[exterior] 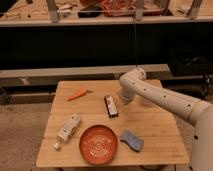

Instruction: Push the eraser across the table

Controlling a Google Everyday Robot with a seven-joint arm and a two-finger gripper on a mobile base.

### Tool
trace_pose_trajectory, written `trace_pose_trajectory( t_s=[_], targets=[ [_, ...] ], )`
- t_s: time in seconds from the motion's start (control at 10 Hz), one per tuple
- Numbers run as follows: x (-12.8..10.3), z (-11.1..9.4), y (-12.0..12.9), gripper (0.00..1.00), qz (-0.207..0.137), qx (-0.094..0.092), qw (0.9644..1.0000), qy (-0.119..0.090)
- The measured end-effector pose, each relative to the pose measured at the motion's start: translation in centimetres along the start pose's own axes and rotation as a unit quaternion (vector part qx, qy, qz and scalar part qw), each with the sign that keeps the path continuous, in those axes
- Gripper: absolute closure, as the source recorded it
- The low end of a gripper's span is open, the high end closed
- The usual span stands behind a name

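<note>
Your eraser point(111, 106) is a small flat black block with a white and red strip on its face. It lies near the middle of the table point(150, 131), long side running front to back. The gripper point(123, 100) seems to hang just right of it, low over the wood, and you cannot tell how it is set. The orange-red plate point(82, 145) at the front shows only pale rings, with a white bottle point(68, 128) lying to its left and a blue sponge point(131, 140) to its right.
</note>
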Motion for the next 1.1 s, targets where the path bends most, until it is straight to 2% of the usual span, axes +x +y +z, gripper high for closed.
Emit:
trace_pose_trajectory(
  t_s=[0.1,0.2,0.4,0.5,0.7,0.9,1.0,1.1],
  targets=[
    [-0.1,0.2,0.0,0.39,-0.001,0.000,1.0000,-0.001],
    [-0.3,0.4,-0.1,0.45,-0.004,0.000,1.0000,-0.002],
    [-0.6,0.7,-0.2,0.45,-0.008,0.000,1.0000,-0.004],
    [-0.6,0.8,-0.2,0.50,-0.011,0.000,0.9999,-0.005],
    [-0.9,1.1,-0.3,0.67,-0.018,-0.003,0.9998,-0.009],
    [-1.1,1.6,-1.5,0.90,-0.028,-0.006,0.9995,-0.010],
    [-1.2,1.8,-1.8,0.97,-0.033,-0.008,0.9994,-0.011],
    [-1.2,2.0,-2.0,1.00,-0.036,-0.009,0.9993,-0.011]
  ],
)
